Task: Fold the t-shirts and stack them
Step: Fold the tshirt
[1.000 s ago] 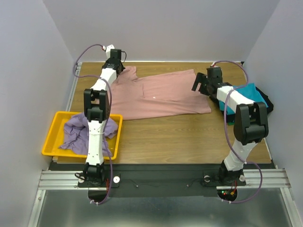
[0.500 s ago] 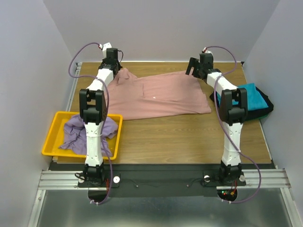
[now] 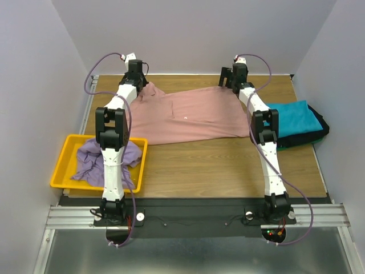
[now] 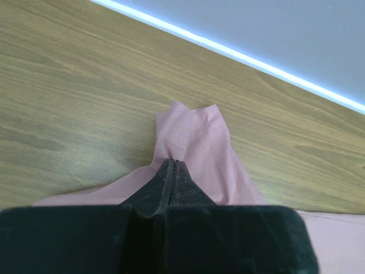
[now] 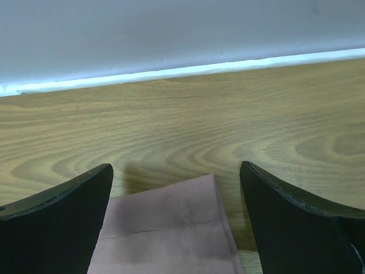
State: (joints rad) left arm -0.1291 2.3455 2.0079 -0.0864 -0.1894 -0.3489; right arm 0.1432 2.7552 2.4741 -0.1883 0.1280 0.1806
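- The dusty pink t-shirt (image 3: 194, 117) lies spread across the far half of the table (image 3: 228, 165), seemingly laid out for folding.
- The left gripper (image 4: 173, 165), jaws pinching the shirt's far-left sleeve, likely holds it taut.
- The right gripper (image 5: 175, 168) hangs spread-jawed over the far-right corner, apparently ready to pinch.

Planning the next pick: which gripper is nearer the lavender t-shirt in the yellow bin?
Left. The left gripper, shut on the pink t-shirt at its far-left corner, is beyond the lavender t-shirt in the yellow bin; the open right gripper hangs over the far-right corner, farther away.
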